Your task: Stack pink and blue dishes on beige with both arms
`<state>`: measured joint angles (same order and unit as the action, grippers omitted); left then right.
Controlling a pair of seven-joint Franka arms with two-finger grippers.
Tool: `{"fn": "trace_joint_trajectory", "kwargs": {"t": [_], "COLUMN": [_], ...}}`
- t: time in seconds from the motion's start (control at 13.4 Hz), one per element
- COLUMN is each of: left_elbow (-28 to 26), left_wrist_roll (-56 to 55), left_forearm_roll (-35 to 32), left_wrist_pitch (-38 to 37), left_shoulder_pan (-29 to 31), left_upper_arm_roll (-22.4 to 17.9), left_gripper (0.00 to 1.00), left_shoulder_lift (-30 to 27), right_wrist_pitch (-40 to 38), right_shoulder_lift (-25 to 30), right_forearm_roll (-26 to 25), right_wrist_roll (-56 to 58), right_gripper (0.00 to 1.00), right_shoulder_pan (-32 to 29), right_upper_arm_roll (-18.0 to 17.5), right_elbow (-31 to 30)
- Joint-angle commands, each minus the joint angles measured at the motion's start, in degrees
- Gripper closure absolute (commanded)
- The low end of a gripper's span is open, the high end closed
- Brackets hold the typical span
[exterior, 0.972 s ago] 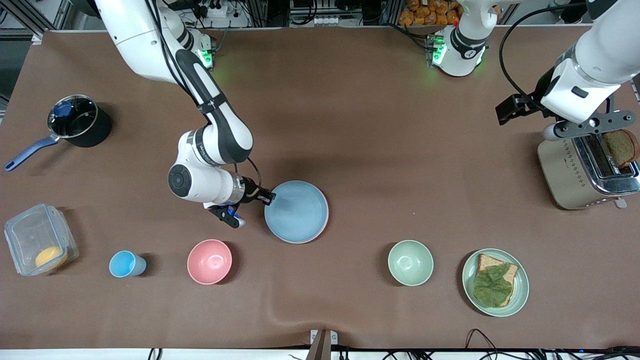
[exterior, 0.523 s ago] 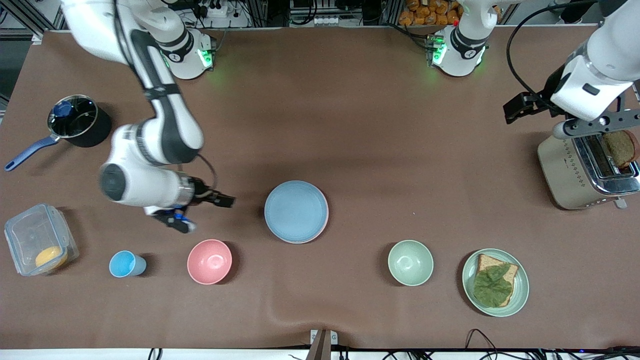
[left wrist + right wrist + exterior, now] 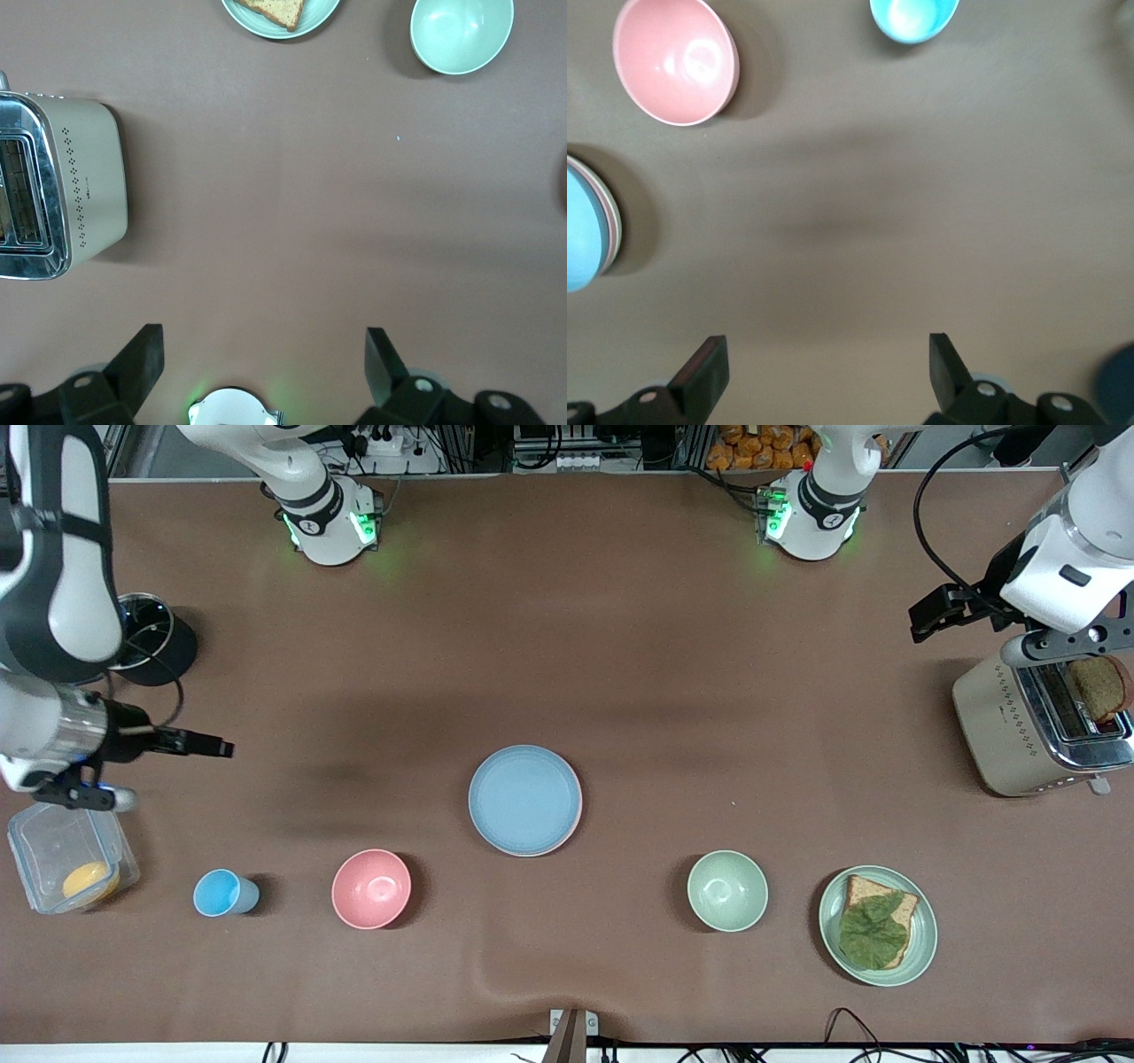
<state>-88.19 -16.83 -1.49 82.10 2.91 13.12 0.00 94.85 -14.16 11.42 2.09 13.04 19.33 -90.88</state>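
Nearest the front camera a blue cup (image 3: 225,893), pink bowl (image 3: 371,888), green bowl (image 3: 727,890) and a green plate with bread and a leaf (image 3: 877,925) stand in a row on the table (image 3: 620,646). Just farther, mid-table, the blue plate (image 3: 524,800) tops the stack, with the pink plate's (image 3: 579,815) rim peeking out beneath; in the right wrist view a pale rim (image 3: 617,232) shows lowest. The right gripper (image 3: 824,372) hangs at its arm's end of the table, jaws apart and empty; the left gripper (image 3: 264,363), also apart and empty, hangs by the toaster (image 3: 1036,726).
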Motion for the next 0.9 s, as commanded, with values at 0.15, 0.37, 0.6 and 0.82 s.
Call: {"fn": "trace_joint_trajectory", "kwargs": {"t": [0.15,0.37,0.6,0.82], "left_elbow": [1.97,1.89,1.97,2.06], "left_wrist_roll": [1.01,1.01,1.01,0.75], "left_forearm_roll": [-0.27,-0.27,-0.36,-0.36], "left_wrist_pitch": [-0.36,-0.71,-1.42,-1.42], "left_shoulder_pan": [0.26,0.35,0.26,0.08], "left_upper_arm_roll": [-0.29,-0.38,-0.29,-0.20], "left_gripper": [0.00,0.00,0.00,0.00], "left_shoulder_lift": [0.35,0.26,0.35,0.44], "right_wrist_pitch": [-4.24,-5.29,-5.73,-6.52], "right_shoulder_lift": [4.48,5.72,7.91,8.89], "right_forearm_roll": [-5.18,-6.31,-9.74,-10.01], "right_wrist_roll": [4.32,3.80,3.53,3.71], "right_gripper": [0.00,0.00,0.00,0.00], "right_shoulder_pan": [0.93,-1.25,-11.77,-18.49], "right_upper_arm_roll": [-0.43,-4.10,-15.60,-22.41], "right_elbow": [5.63,6.60,6.51,6.60]}}
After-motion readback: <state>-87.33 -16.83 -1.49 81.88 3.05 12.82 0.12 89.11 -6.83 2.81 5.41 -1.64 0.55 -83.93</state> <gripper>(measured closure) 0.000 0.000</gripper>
